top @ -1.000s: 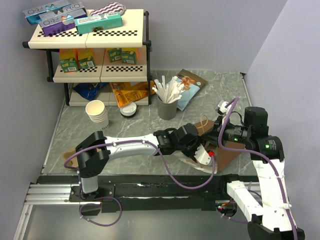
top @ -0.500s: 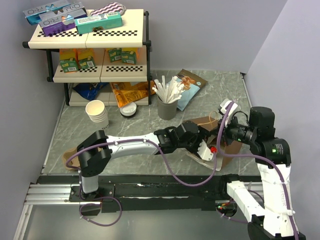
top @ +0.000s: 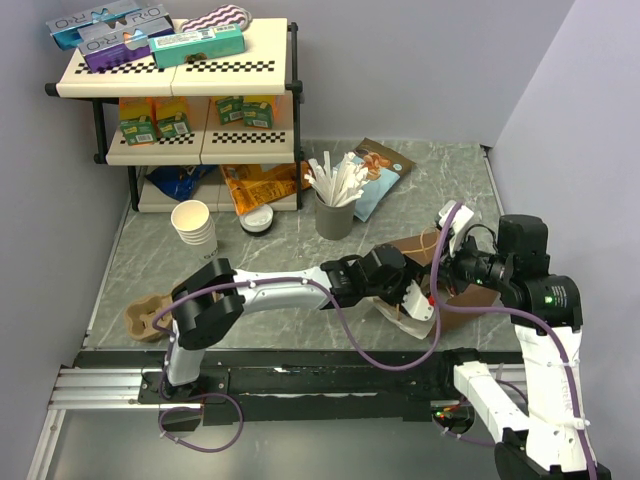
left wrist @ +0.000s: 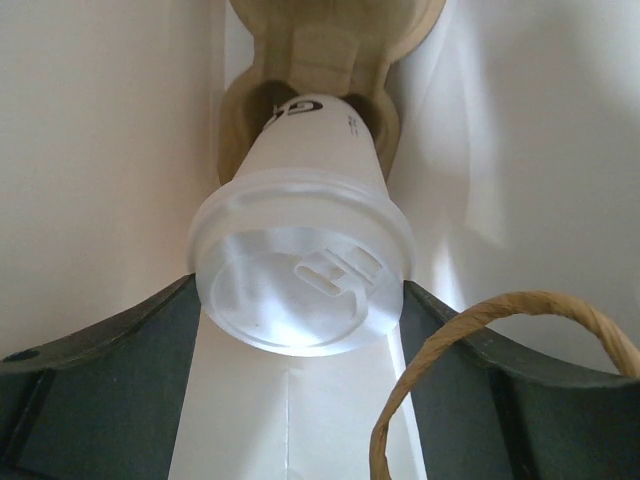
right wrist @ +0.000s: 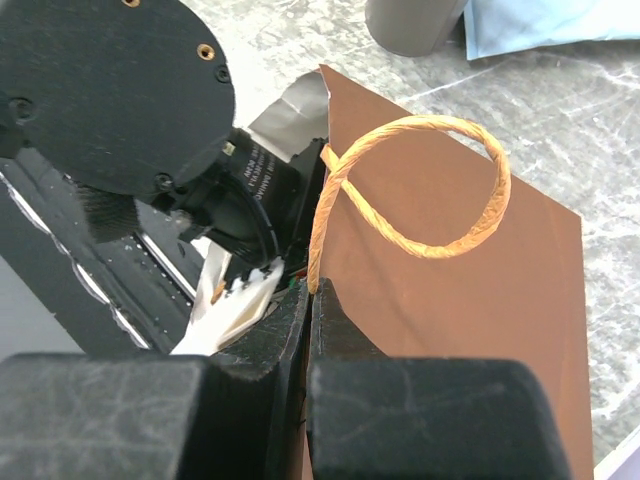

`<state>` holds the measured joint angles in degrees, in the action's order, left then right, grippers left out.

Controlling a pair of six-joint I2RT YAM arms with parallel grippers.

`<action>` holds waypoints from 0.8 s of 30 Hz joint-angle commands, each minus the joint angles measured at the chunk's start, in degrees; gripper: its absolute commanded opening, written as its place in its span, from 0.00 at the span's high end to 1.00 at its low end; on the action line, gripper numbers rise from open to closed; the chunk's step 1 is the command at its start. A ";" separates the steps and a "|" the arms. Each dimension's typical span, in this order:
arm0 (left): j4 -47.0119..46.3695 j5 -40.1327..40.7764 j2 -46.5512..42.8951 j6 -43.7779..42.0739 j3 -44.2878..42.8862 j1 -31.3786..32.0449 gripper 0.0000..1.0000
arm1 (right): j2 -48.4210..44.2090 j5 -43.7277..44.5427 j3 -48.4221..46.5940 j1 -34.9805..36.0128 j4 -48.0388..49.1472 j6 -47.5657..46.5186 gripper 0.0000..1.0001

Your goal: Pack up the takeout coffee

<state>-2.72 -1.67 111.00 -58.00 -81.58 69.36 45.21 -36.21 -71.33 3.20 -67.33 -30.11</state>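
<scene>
The takeout coffee (left wrist: 300, 290), an off-white paper cup with a white sip lid, lies inside the brown paper bag (top: 458, 302), its base in a tan pulp carrier (left wrist: 330, 50). My left gripper (left wrist: 297, 300) is inside the bag with its fingers (left wrist: 120, 350) against both sides of the lid. In the top view the left gripper (top: 405, 285) is hidden in the bag's mouth. My right gripper (right wrist: 312, 290) is shut on the bag's (right wrist: 450, 300) rim at the foot of a twine handle (right wrist: 420, 245). In the top view the right gripper (top: 445, 275) is at the bag's right side.
A grey holder of stirrers (top: 335, 215) stands behind the bag. A stack of lidless cups (top: 195, 225) and loose lids (top: 257, 220) sit in front of the shelf (top: 175, 75). A second pulp carrier (top: 148, 318) lies at front left. Snack bags (top: 380, 170) lie at the back.
My left arm has reached further right, deeper into the bag, uncovering the carrier at front left. My right gripper has shifted a little right with the bag's rim.
</scene>
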 commanded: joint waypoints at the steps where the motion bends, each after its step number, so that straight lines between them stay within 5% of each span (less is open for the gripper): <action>1: -2.99 0.27 0.80 -0.45 -2.27 -0.02 0.99 | -0.04 -3.61 -1.79 -0.21 -0.35 1.19 1.00; 24: -7.30 5.45 7.56 0.07 -6.75 -0.46 0.99 | 2.07 -5.98 -2.59 -0.30 -0.43 2.51 1.00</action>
<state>-6.70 2.92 117.38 -58.78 -85.71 69.28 47.48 -36.67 -71.33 2.72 -67.79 -29.45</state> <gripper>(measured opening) 0.781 0.011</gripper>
